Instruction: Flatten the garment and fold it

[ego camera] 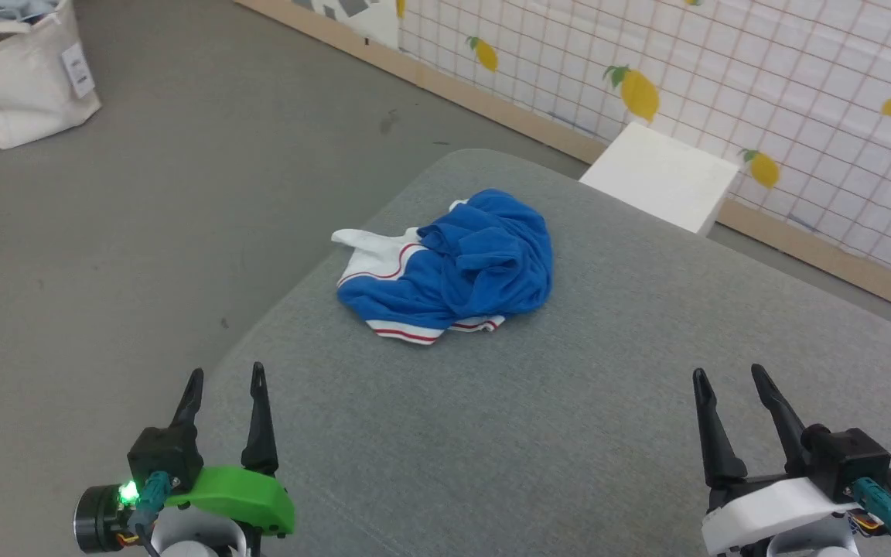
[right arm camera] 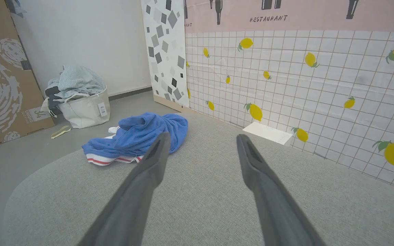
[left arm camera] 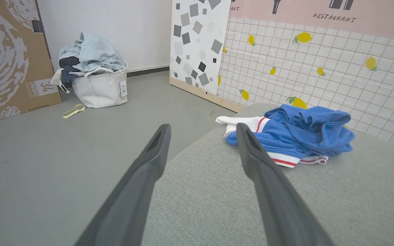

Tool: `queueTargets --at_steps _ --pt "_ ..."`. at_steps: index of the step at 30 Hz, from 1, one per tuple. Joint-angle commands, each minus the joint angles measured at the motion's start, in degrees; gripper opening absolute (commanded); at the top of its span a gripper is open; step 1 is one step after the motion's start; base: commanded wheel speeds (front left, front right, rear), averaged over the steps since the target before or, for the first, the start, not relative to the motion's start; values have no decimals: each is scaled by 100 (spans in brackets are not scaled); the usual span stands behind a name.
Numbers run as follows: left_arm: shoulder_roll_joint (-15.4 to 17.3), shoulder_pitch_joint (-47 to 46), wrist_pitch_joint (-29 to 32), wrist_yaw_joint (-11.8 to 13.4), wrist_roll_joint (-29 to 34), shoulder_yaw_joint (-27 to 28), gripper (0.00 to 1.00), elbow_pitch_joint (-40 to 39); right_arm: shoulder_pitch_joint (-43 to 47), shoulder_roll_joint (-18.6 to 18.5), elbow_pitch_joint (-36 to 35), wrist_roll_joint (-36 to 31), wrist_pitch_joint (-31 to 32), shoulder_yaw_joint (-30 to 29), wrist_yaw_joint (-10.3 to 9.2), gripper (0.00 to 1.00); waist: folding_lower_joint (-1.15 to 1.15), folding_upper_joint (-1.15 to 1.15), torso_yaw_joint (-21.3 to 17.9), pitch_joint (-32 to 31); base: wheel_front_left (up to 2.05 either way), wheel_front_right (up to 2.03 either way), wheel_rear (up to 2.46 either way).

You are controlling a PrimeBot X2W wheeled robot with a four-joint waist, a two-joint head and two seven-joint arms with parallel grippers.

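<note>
Both grippers are moving at the near edge of the grey upholstered top [ego camera: 554, 418], nothing held. Left gripper [ego camera: 227, 370] is by the near-left corner with its fingers spread wide. Right gripper [ego camera: 727, 370] is toward the near-right, also spread.

The garment [ego camera: 461, 267] is a crumpled heap, well apart from both and ahead of them. It sits in the far-left part of the top, close to the left edge, roughly between the two arms but biased left.

The heap's long axis runs about left-right: a white panel pokes out toward the left edge and the blue bulk is bunched on the right. The red-striped hem faces the near edge.

From the left wrist view it lies ahead and to the right of the fingers [left arm camera: 296, 136]. From the right wrist view it lies ahead and to the left [right arm camera: 139, 136].

Judgement: the left arm is nearer, with the shorter reach to the hem or white panel. The right has to cross further in for the blue side. Flattening hasn't begun, and no letters or numerals are readable on the garment.
</note>
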Motion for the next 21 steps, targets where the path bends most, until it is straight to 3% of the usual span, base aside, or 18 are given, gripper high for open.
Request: queueTargets --at_steps 1,12,17,21 --pt "7 44 -22 -24 11 11 100 -28 -71 2 -26 19 -33 -9 -10 100 0 31 109 59 0 0 0" --pt "-112 -266 -22 -102 -276 54 100 -18 -182 2 -136 -121 -33 -101 -10 100 0 31 -84 488 0 0 0" --pt "-140 -1001 37 -311 -648 94 100 145 -452 2 -298 -279 5 -109 -10 100 0 31 -475 1101 0 0 0" --pt "-69 -1873 496 -521 -1219 326 100 331 -699 2 -452 -399 70 -68 -10 100 0 31 -959 1695 0 0 0"
